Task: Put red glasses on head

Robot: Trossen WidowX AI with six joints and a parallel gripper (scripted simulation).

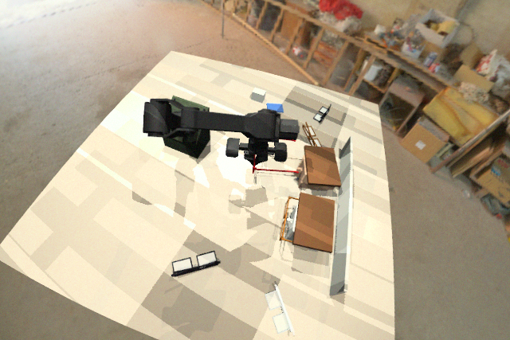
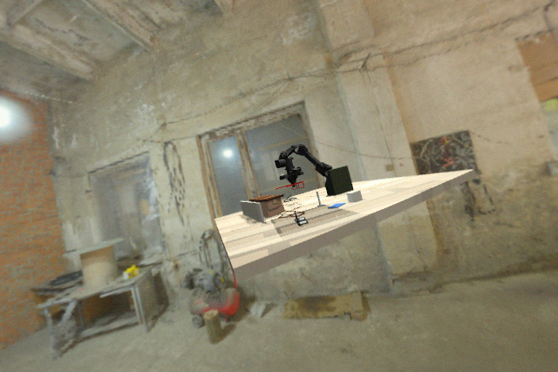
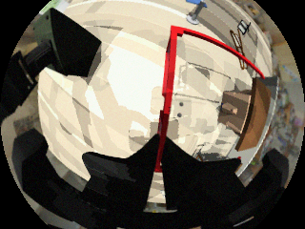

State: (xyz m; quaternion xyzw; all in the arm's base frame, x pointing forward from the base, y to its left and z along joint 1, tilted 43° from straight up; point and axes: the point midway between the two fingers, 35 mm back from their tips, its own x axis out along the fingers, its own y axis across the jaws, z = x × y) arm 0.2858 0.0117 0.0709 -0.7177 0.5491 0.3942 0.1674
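Note:
My gripper (image 1: 254, 162) (image 2: 294, 185) (image 3: 159, 137) is shut on the front frame of the red glasses (image 1: 276, 170) (image 2: 287, 186) (image 3: 168, 72). They hang above the table, temples pointing toward the heads. The bare display head (image 1: 322, 165) (image 2: 272, 206) (image 3: 233, 111), with a brown flat top, faces the glasses; the near temple tip shows close to its face in the top view, with a gap in height I cannot judge. The other head (image 1: 315, 223) has orange-brown glasses (image 1: 284, 220) at its face. I cannot make out the blue tag on either head. The far temple is mostly hidden by the arm.
A grey upright panel (image 1: 343, 220) stands behind both heads. Brown glasses (image 1: 311, 135) lie beside the bare head, black glasses (image 1: 322, 113) farther back. A blue plate (image 1: 274, 107) and white block (image 1: 258, 94) are beyond the arm. More black glasses (image 1: 195, 263) and white glasses (image 1: 278, 306) lie in front.

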